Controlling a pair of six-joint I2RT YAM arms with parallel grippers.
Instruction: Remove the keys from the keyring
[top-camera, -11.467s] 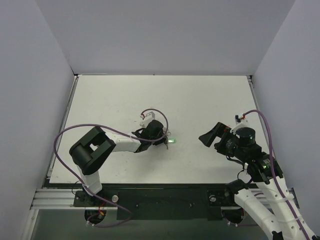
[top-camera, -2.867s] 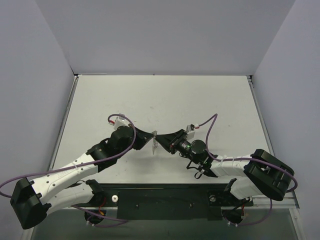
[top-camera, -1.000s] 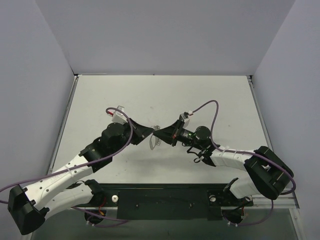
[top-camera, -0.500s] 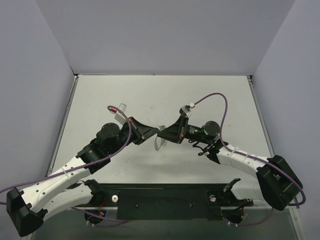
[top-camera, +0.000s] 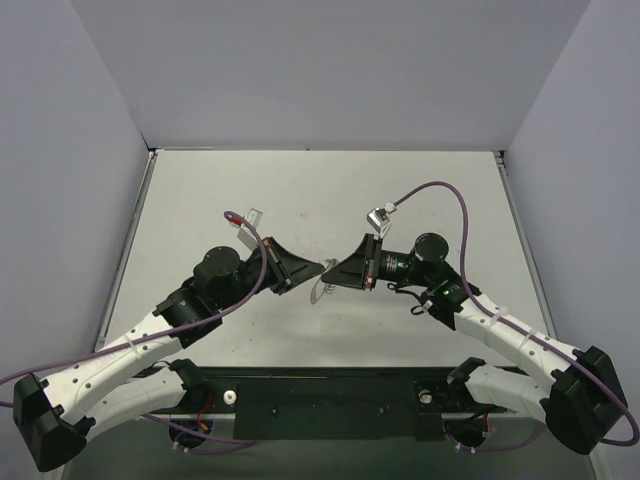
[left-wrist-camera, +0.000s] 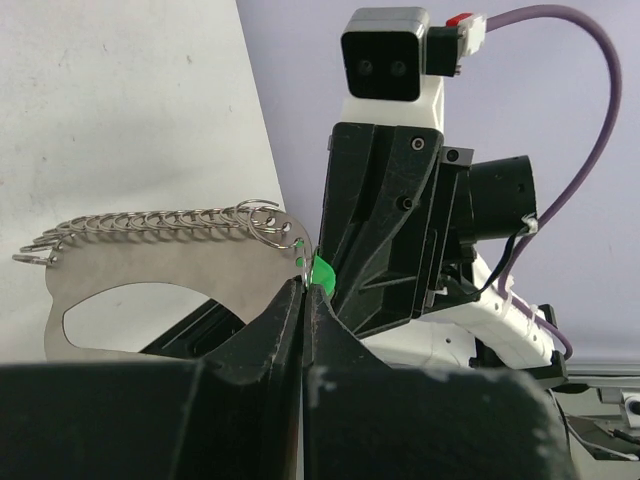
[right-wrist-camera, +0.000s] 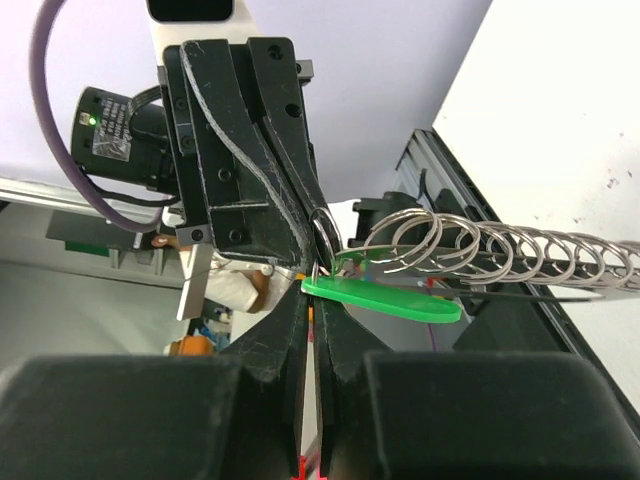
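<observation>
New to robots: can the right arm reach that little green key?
Probably yes: the right gripper meets the green key and looks shut on its edge; the left gripper pinches the keyring beside it, leaving it uncovered.

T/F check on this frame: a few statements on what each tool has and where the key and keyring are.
1. The left tool is shut on the keyring. True.
2. The right tool is wide open. False: it is shut on the key, at the end of its green head.
3. The keyring rests on a surface. False: it hangs above the table, held up where the two tools meet.
4. A row of small wire rings runs along the keyring's edge. True.
</observation>
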